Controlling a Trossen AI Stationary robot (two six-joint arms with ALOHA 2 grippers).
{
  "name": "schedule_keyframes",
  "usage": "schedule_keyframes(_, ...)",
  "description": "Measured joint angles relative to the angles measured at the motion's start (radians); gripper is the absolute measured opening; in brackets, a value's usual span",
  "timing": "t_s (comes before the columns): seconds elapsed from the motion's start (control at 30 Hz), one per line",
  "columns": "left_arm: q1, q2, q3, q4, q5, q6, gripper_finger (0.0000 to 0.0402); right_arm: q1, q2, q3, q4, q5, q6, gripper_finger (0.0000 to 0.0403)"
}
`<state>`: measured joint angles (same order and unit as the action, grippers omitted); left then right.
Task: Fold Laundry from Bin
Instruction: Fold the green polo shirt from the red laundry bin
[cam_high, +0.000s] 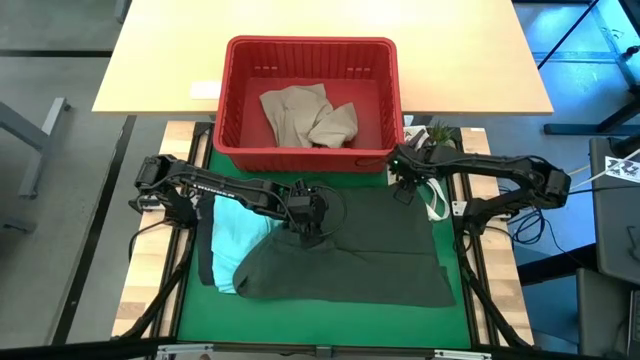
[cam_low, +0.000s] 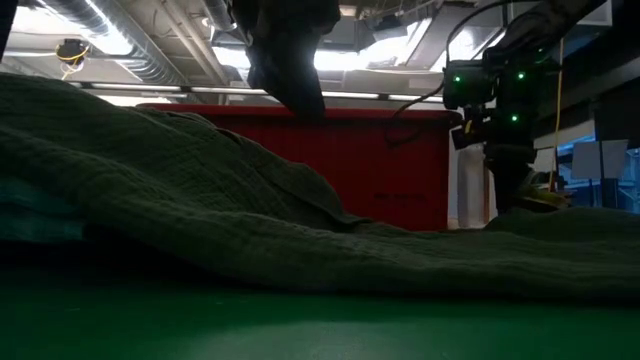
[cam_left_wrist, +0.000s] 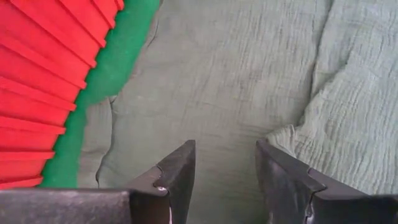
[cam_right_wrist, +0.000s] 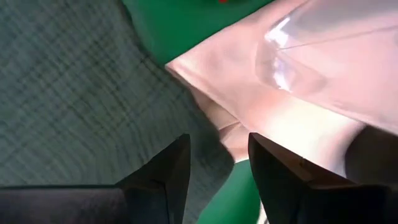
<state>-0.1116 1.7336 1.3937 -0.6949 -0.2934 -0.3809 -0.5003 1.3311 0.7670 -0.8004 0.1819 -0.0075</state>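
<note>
A dark olive green garment (cam_high: 370, 250) lies spread on the green mat (cam_high: 200, 305), its left part resting over a light teal garment (cam_high: 235, 235). A dark cloth (cam_high: 204, 245) shows under the teal one's left edge. Beige-tan garments (cam_high: 300, 115) lie inside the red bin (cam_high: 310, 42) at the far side. My left gripper (cam_high: 310, 230) is open just above the olive garment's far left part (cam_left_wrist: 249, 74), touching nothing. My right gripper (cam_high: 403, 185) is open at the olive garment's far right corner (cam_right_wrist: 62, 93), beside the white bag (cam_right_wrist: 298, 93). My right gripper points down with its open fingers (cam_right_wrist: 168, 168) over the olive garment's far right edge (cam_right_wrist: 205, 155), next to the white bag. In the low view it (cam_low: 510, 195) reaches down to the cloth. Whether it touches the cloth, I cannot tell.
The bin's near wall (cam_low: 380, 170) stands close behind both grippers. The white bag (cam_high: 436, 200) lies at the mat's far right edge, with a small plant (cam_high: 440, 130) behind it. A light wooden table (cam_high: 150, 60) carries the bin's far part. Bare mat shows along the near edge.
</note>
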Motion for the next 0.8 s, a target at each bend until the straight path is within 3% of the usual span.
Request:
schedule_keyframes(0.4,-0.003,0.0,0.0,0.0,0.0,0.0,0.0159,0.003,0.053,0.004,0.01,-0.002,0.001,0.0161)
schedule_keyframes(0.53,-0.003,0.0,0.0,0.0,0.0,0.0,0.0159,0.003,0.054,0.003,-0.012,0.043,0.0,0.0161)
schedule_keyframes(0.8,-0.003,0.0,0.0,0.0,0.0,0.0,0.0159,0.003,0.035,0.002,-0.051,0.009,0.0,0.0161)
